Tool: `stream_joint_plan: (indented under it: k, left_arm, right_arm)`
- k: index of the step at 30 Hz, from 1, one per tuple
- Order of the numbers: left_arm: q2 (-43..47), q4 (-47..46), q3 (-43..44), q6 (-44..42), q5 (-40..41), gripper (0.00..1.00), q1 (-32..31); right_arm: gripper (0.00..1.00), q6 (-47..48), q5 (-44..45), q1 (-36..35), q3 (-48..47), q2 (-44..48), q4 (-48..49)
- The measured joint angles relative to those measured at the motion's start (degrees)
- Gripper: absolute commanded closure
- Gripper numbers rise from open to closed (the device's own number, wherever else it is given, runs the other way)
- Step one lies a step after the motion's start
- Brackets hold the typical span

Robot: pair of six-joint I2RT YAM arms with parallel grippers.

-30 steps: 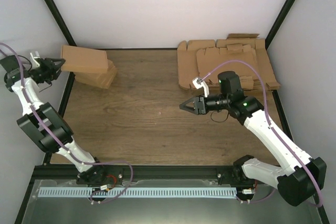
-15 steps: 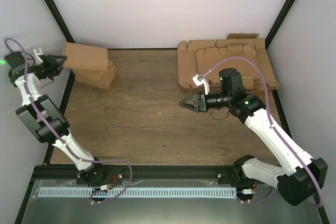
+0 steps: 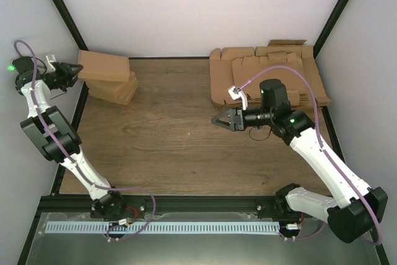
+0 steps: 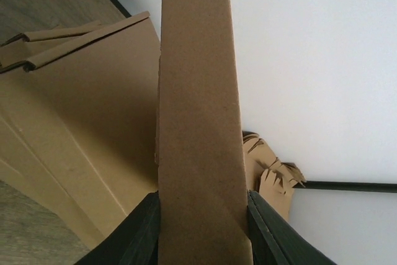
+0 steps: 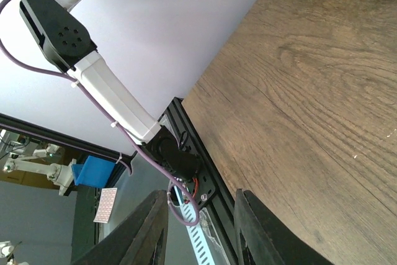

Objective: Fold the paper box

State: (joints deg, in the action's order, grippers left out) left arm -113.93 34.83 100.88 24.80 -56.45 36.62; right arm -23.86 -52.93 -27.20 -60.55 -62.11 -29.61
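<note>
two arms stand well apart over the wooden table (image 3: 161, 134). at the far left corner the left gripper (image 3: 75, 71) is clamped on a folded carton (image 3: 104, 66). in the left wrist view that carton fills the gap between the two dark fingers (image 4: 139, 234), touching both. it rests on top of a pile of cartons (image 3: 115, 91) of the same brown. these cartons are folded shut, so we cannot tell what is inside them.

at the far right corner lies a pile of flat sheets (image 3: 313, 88) with flaps and tabs. the paper box (image 3: 267, 71) appears to be the topmost die-cut sheet there, lying flat and unfolded, apart from both claws.

the right gripper (image 3: 218, 120) hangs over the middle of the table, pointing left, near the sheets but not touching them. its jaws stand narrowly parted and hold nothing. in the right wrist view we see the dark rail at the table's edge between its fingers (image 5: 149, 228).
</note>
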Motion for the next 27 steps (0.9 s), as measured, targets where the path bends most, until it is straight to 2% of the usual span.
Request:
stream_joint_plan:
  k: [3,6,8,9,15,20,21,23,25,26,27]
  left_arm:
    - [0.94,0.7,-1.05,-0.94,2.54,0.44,-0.17]
    - [2.25,1.51,-3.8,-2.97,9.35,0.23,-0.17]
    - [3.26,2.25,-5.92,-3.32,14.27,0.04,-0.17]
    - [3.78,2.69,-6.71,-3.76,16.37,0.01,-0.2]
    - [7.87,5.07,-8.37,-2.54,29.33,0.0,-0.17]
    - [14.73,5.05,-12.11,0.31,34.12,0.0,0.04]
    - [16.76,4.61,-13.64,1.14,34.21,0.06,0.15]
    - [21.0,3.32,-17.66,2.95,33.38,0.28,0.31]
    - [25.75,1.29,-23.02,5.75,31.08,0.6,0.13]
    - [27.89,0.04,-25.86,6.82,29.86,0.8,-0.26]
    - [29.27,-0.46,-27.82,7.98,28.74,0.93,-0.92]
  right_arm:
    - [0.67,-0.5,0.0,0.0,0.0,0.0,0.2]
    - [0.67,-0.83,-0.02,0.0,0.0,-0.07,0.39]
    - [0.67,-0.94,-0.02,0.0,0.0,-0.09,0.48]
    - [0.67,-1.05,-0.02,0.0,0.0,-0.09,0.48]
    - [0.67,-1.07,-0.04,0.0,0.0,-0.09,0.48]
    - [0.66,-1.07,-0.02,0.0,0.0,-0.09,0.48]
    - [0.66,-1.09,-0.02,0.0,0.0,-0.09,0.46]
    - [0.66,-1.07,0.0,0.0,0.0,-0.09,0.48]
    - [0.66,-1.07,0.0,0.0,0.0,-0.09,0.48]
    - [0.66,-1.07,0.0,0.0,0.02,-0.09,0.48]
    - [0.66,-1.07,0.02,0.0,0.07,-0.09,0.5]
